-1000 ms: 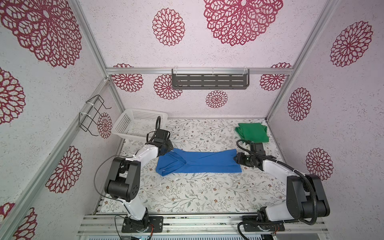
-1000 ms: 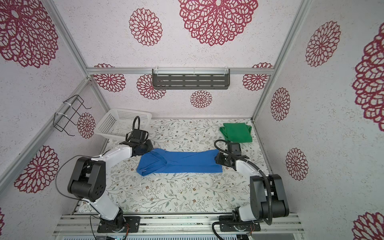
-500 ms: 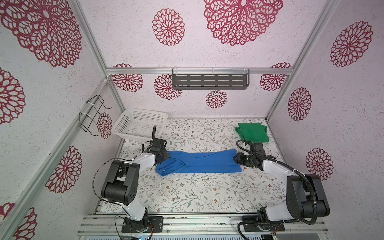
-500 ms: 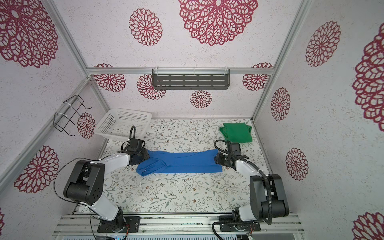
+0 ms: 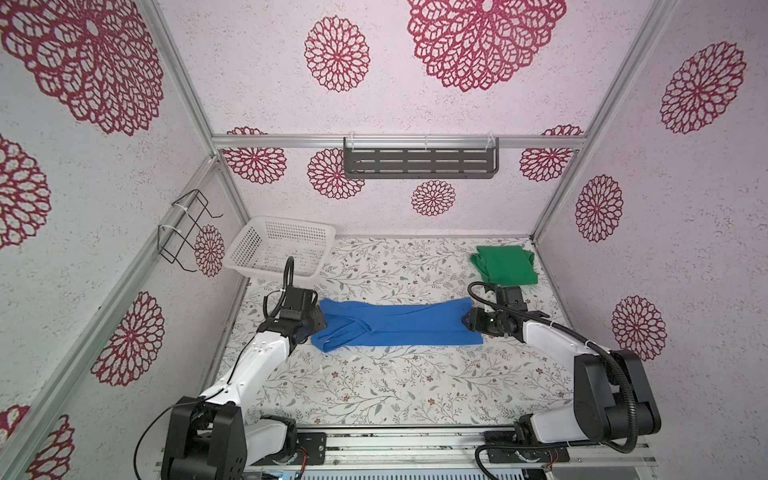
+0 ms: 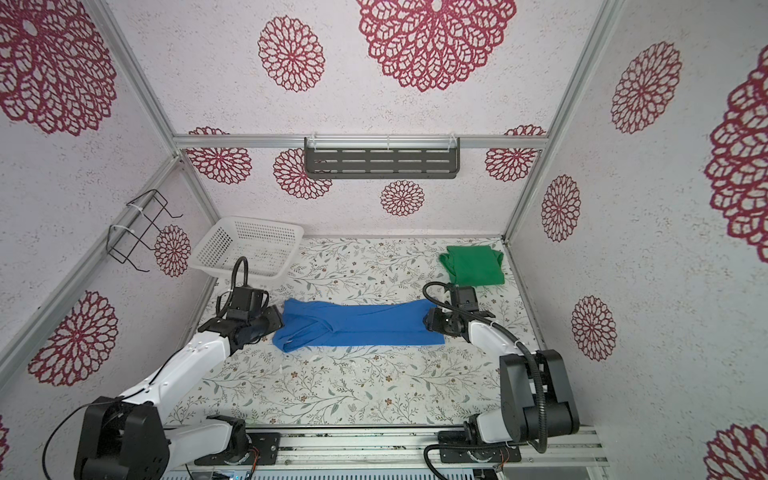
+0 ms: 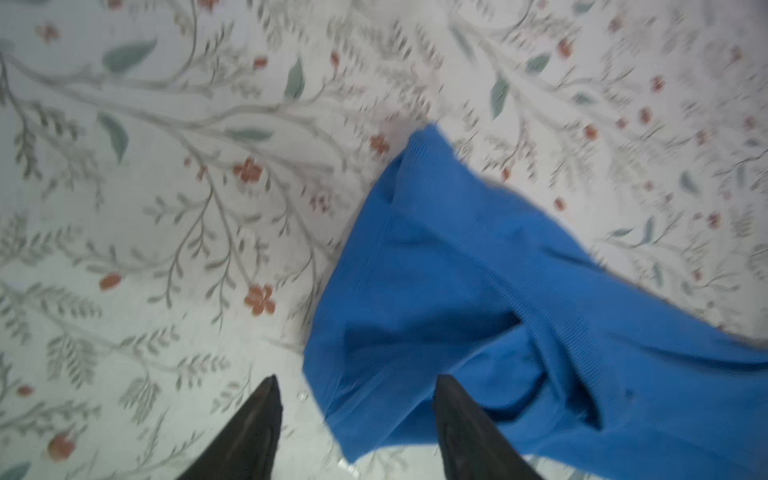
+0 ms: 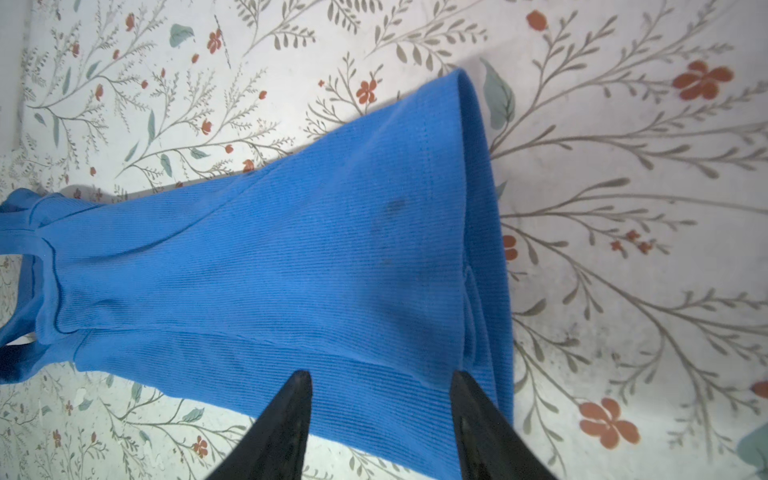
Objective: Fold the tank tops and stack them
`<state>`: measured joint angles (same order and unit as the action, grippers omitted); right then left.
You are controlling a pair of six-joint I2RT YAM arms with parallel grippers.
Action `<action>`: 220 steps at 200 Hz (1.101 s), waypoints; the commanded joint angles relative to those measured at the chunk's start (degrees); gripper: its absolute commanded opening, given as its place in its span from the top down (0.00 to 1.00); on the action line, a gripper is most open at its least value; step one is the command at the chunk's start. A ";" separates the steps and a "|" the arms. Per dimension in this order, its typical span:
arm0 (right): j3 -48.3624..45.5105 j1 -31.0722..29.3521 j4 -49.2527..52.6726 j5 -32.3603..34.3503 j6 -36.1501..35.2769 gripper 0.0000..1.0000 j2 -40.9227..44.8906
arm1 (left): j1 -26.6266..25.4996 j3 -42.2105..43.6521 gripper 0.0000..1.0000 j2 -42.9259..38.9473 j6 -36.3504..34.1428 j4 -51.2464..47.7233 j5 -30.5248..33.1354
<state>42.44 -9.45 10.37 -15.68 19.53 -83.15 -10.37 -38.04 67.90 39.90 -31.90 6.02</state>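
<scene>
The royal blue tank top [image 5: 399,326] [image 6: 361,324] lies folded lengthwise into a long strip across the middle of the floral table, straps at its left end. My left gripper [image 5: 318,322] [image 7: 357,380] is open at that strap end, with one finger [image 7: 461,415] over the cloth's corner and the other over bare table. My right gripper [image 5: 467,322] [image 8: 380,374] is open low over the hem end [image 8: 478,249], both fingers above blue cloth. The green tank top [image 5: 505,266] [image 6: 473,266] lies folded at the back right.
A white perforated basket [image 5: 291,221] [image 6: 257,222] stands tilted at the back left corner. A black wire rack [image 5: 187,232] hangs on the left wall and a dark shelf [image 5: 419,164] on the back wall. Walls close in three sides.
My left gripper has opened and come forward along the blue top's strap end, where the cloth now lies loose. My right gripper has hardly moved.
</scene>
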 commanded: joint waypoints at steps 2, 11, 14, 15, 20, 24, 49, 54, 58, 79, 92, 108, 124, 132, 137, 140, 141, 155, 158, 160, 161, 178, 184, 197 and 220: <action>2.80 -0.44 -0.62 -0.49 -0.59 0.43 -1.45 | -1.04 2.46 0.41 -2.71 2.64 -6.24 -2.47; 3.08 -0.58 -0.63 -0.49 -0.55 0.43 -1.81 | -2.00 2.86 0.40 -2.86 3.14 -6.26 -1.94; 3.09 -0.68 -0.73 -0.45 -0.53 0.43 -1.91 | -2.16 2.95 0.40 -2.74 3.24 -6.17 -1.83; 3.14 -0.67 -0.76 -0.42 -0.54 0.43 -1.92 | -2.22 2.92 0.39 -2.71 3.25 -6.16 -1.82; 3.16 -0.69 -0.78 -0.40 -0.54 0.43 -2.00 | -2.39 3.09 0.38 -2.41 3.32 -6.04 -1.74; 3.18 -0.79 -0.80 -0.34 -0.54 0.43 -2.01 | -2.50 3.20 0.37 -2.09 3.34 -5.53 -1.80; 3.18 -0.78 -0.40 0.03 -0.71 0.43 -1.93 | -3.54 3.33 0.29 1.02 3.21 -1.71 -2.18; 3.17 -0.85 -0.32 0.19 -0.81 0.43 -1.86 | -3.65 3.15 0.29 1.90 2.98 -1.03 -2.29; 3.10 -0.84 -0.14 0.36 -0.89 0.43 -1.75 | -3.69 3.03 0.29 2.63 2.86 -0.39 -2.42; 2.82 -0.89 0.37 0.91 -1.15 0.43 -1.14 | -3.67 2.21 0.38 6.55 2.08 2.41 -2.81; 2.74 -0.86 0.81 1.09 -1.25 0.43 -0.79 | -3.65 1.26 0.49 8.61 1.72 2.99 -2.87; 2.51 -0.84 1.23 1.27 -1.34 0.43 -0.14 | -3.69 0.06 0.67 9.54 1.30 2.41 -2.37; 2.37 -0.82 1.35 1.61 -1.34 0.43 0.19 | -3.60 -0.75 0.78 9.06 0.92 1.61 -1.97; 2.36 -0.81 1.41 1.62 -1.34 0.43 0.12 | -3.56 -1.20 0.82 8.71 0.53 0.92 -1.58; 2.38 -0.88 1.26 1.62 -1.35 0.43 0.03 | -3.51 -1.52 0.84 8.57 0.15 0.39 -1.02; 2.38 -0.87 1.18 1.58 -1.34 0.43 -0.05 | -3.44 -1.70 0.86 8.45 0.05 0.09 -0.80; 2.38 -0.85 1.16 1.55 -1.34 0.43 -0.07 | -3.35 -1.73 0.86 8.42 -0.06 0.00 -0.69; 2.38 -0.91 0.60 1.21 -1.17 0.43 -0.83 | -2.53 -2.33 0.93 8.47 -0.93 -0.62 -0.03; 2.37 -0.88 0.42 1.06 -1.10 0.43 -1.05 | -2.28 -2.38 0.93 8.59 -1.20 -0.55 -0.20; 2.34 -0.89 0.37 0.98 -1.08 0.43 -1.16 | -2.11 -2.50 0.94 8.68 -1.33 -0.58 -0.35; 2.36 -0.86 0.32 0.95 -1.08 0.43 -1.19 | -2.02 -2.53 0.94 8.76 -1.41 -0.56 -0.42; 2.31 -1.00 -0.35 0.56 -0.90 0.43 -2.32 | -0.68 -3.32 0.95 9.88 -2.46 -0.40 -0.78; 2.30 -1.00 -0.44 0.64 -0.90 0.43 -2.73 | -0.18 -3.74 0.95 10.46 -2.94 -0.40 -0.92; 2.21 -1.07 -0.47 1.36 -0.98 0.43 -3.52 | 1.17 -4.53 0.94 11.88 -3.92 -0.13 -1.04; 1.71 -1.27 -0.44 2.06 -0.73 0.43 -4.88 | 5.01 -5.49 0.93 15.58 -5.31 2.01 -3.57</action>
<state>44.31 -10.22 10.35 -14.90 19.11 -86.80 -8.86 -42.06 80.23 37.04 -31.88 3.66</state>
